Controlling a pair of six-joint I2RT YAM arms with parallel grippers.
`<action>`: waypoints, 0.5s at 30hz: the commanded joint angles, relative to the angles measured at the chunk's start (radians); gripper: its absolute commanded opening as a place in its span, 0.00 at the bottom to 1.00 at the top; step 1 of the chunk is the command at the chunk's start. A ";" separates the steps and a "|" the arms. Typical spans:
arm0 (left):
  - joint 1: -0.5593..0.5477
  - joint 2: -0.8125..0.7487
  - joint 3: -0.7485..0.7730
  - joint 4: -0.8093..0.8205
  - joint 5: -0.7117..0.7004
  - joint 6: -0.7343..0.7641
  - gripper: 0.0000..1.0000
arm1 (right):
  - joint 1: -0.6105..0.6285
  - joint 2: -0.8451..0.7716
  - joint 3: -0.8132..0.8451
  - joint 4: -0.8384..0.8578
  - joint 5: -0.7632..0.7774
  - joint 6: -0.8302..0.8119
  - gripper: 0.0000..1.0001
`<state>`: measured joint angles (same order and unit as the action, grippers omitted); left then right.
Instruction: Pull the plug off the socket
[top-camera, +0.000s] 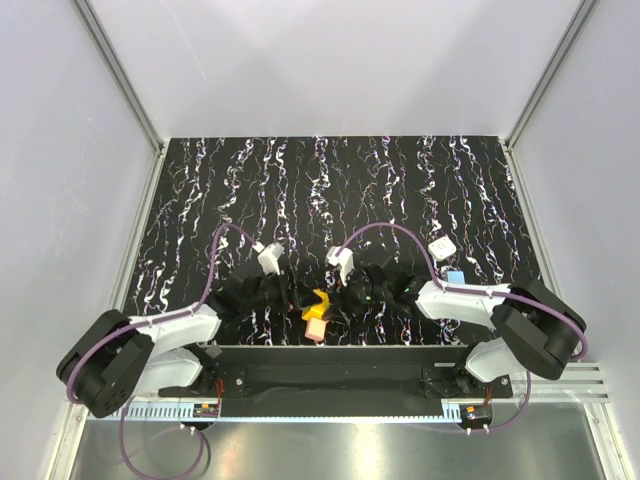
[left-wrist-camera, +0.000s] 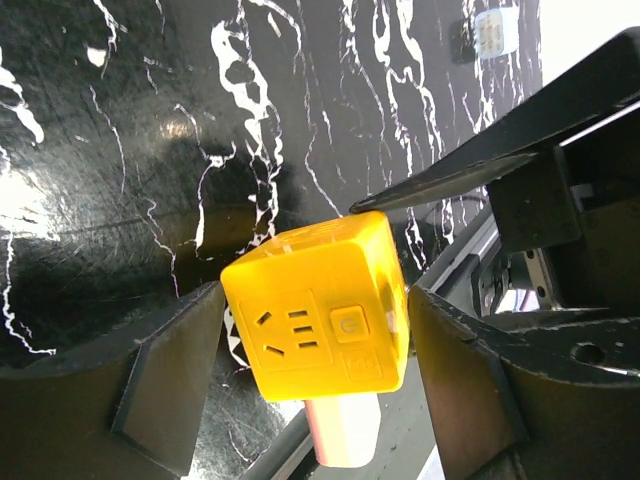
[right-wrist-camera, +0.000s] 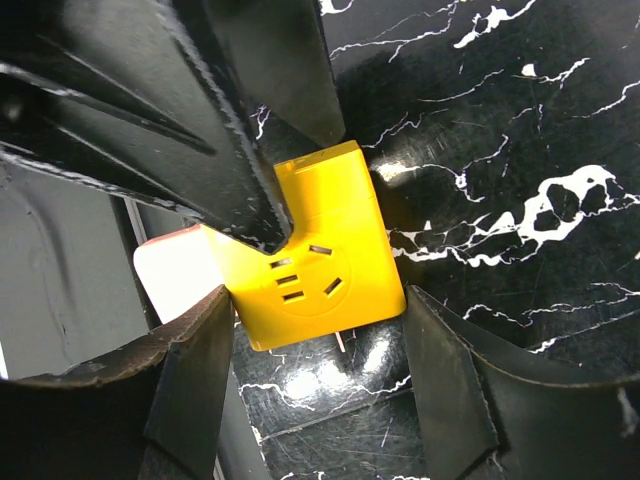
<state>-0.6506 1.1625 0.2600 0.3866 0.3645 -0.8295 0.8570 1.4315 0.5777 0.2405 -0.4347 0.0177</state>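
On the black marbled table (top-camera: 400, 190), near its front edge: left gripper (left-wrist-camera: 316, 300) and right gripper (right-wrist-camera: 318, 300), each spread about socket-wide, flanking the yellow socket (top-camera: 317, 303). Perhaps touching; actual grip impossible to tell. Pale plug (left-wrist-camera: 343, 435) in plain view on its front-edge side.

Left tool (left-wrist-camera: 315, 340) and right tool (right-wrist-camera: 318, 300) converge, fingers parted.

I am operating inside a robotics lab test cell. Indicators: plain pale panel walls (top-camera: 330, 60) enclose the black marbled tabletop (top-camera: 330, 180) at 9, 12 and 3 o'clock. Aluminium frame posts (top-camera: 120, 75) run up the corners. The left arm (top-camera: 150, 350) and right arm (top-camera: 510, 325) are bolted to a black base plate (top-camera: 320, 375) at 6 o'clock. Purple cables (top-camera: 215, 260) run along both.
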 joint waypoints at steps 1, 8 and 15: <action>0.009 0.052 0.031 0.070 0.094 0.001 0.78 | 0.022 -0.029 0.024 0.036 -0.030 -0.012 0.00; 0.011 0.158 -0.024 0.293 0.168 -0.097 0.75 | 0.031 -0.023 0.014 0.049 0.024 -0.048 0.00; 0.011 0.247 -0.028 0.457 0.214 -0.180 0.56 | 0.045 0.000 0.031 0.039 0.040 -0.070 0.00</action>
<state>-0.6266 1.3777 0.2276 0.6598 0.4774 -0.9428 0.8749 1.4311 0.5777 0.2401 -0.4122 -0.0216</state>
